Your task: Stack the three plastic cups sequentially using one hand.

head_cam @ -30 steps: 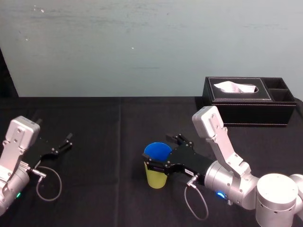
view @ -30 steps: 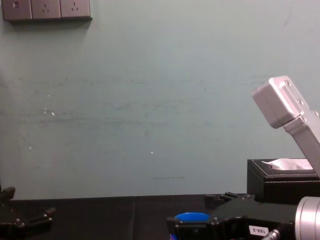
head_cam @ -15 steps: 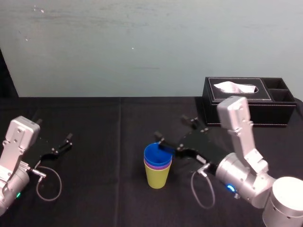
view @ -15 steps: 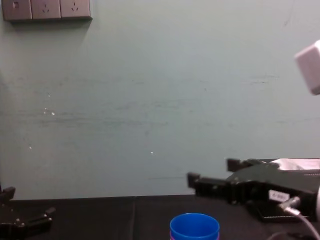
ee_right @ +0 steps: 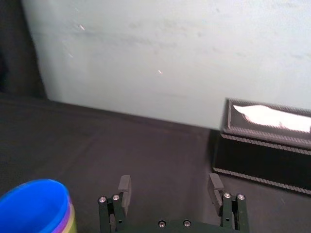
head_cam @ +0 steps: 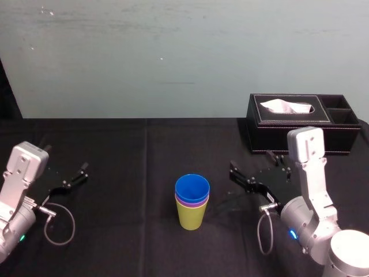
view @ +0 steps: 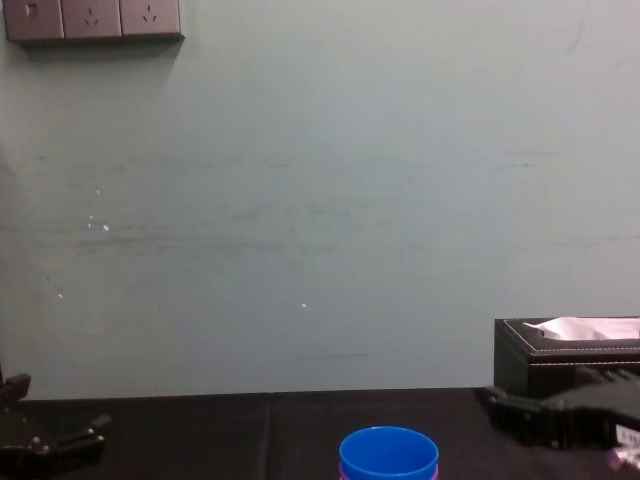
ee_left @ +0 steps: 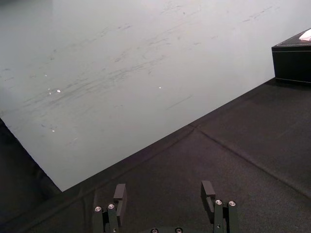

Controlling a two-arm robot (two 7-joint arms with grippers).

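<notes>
our right claw is hovering released and empty, the stacked cups sitting to its left; our left claw is idling released.

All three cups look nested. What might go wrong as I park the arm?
The open right tool sits right of the blue cup, purple cup and yellow-green cup stack; a leftward swing might topple it. The tissue box stands close behind it, so retreating may bump it. Left tool lies parked, far left.
</notes>
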